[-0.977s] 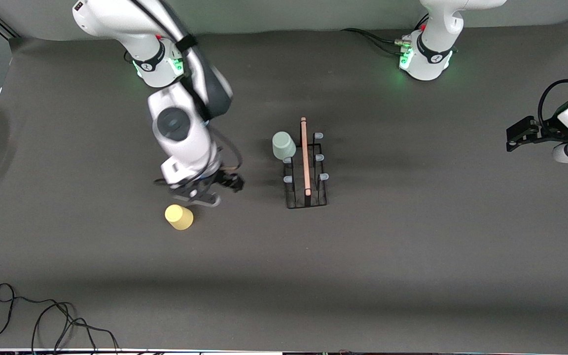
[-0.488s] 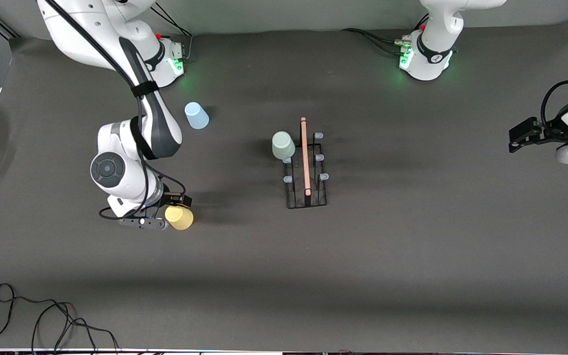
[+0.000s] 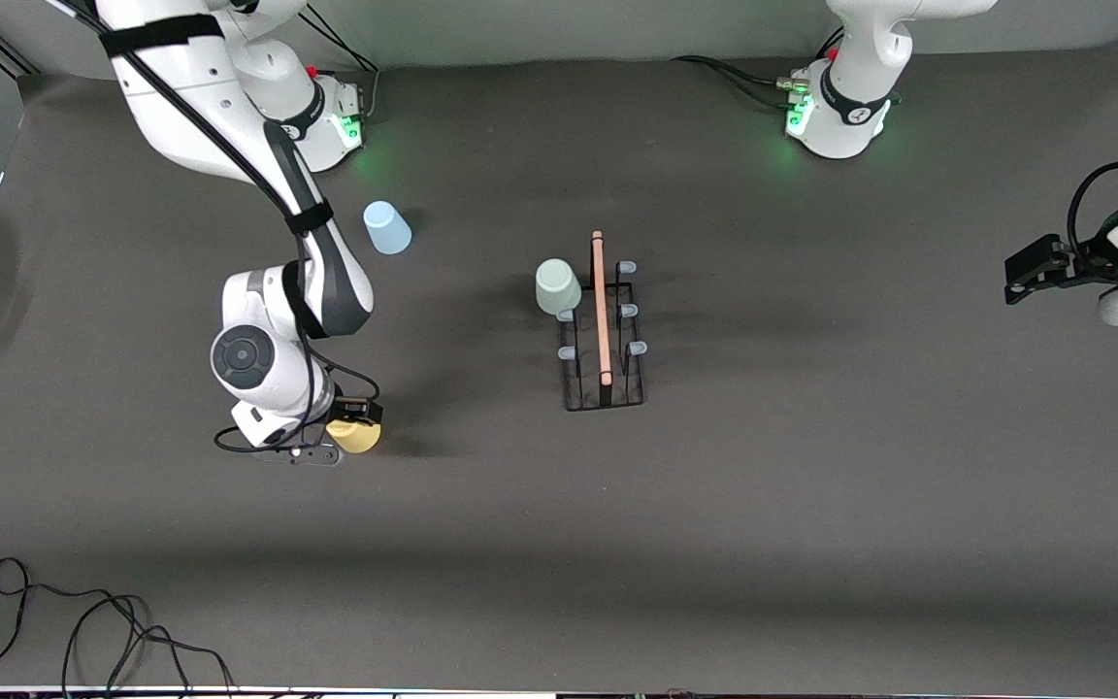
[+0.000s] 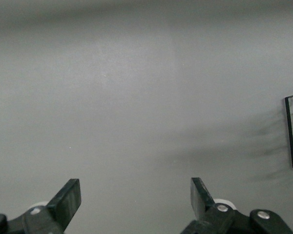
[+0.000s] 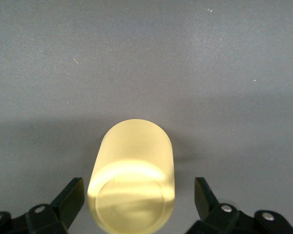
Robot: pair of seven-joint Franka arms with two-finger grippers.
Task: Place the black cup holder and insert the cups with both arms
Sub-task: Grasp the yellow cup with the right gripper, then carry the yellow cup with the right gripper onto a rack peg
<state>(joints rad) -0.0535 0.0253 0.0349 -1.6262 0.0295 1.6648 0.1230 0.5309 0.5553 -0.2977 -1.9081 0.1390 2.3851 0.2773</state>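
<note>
A dark grey matte table (image 3: pixel 811 544) fills almost the whole scene, evenly lit with soft shadows. A pale grey wall (image 3: pixel 569 29) runs along its far edge. Loose black cables (image 3: pixel 83 631) curl on the near corner toward the right arm's end.

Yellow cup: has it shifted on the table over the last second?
No. The yellow cup sits at the same spot relative to the black cup holder; only the right hand moved down toward it, still open.
</note>
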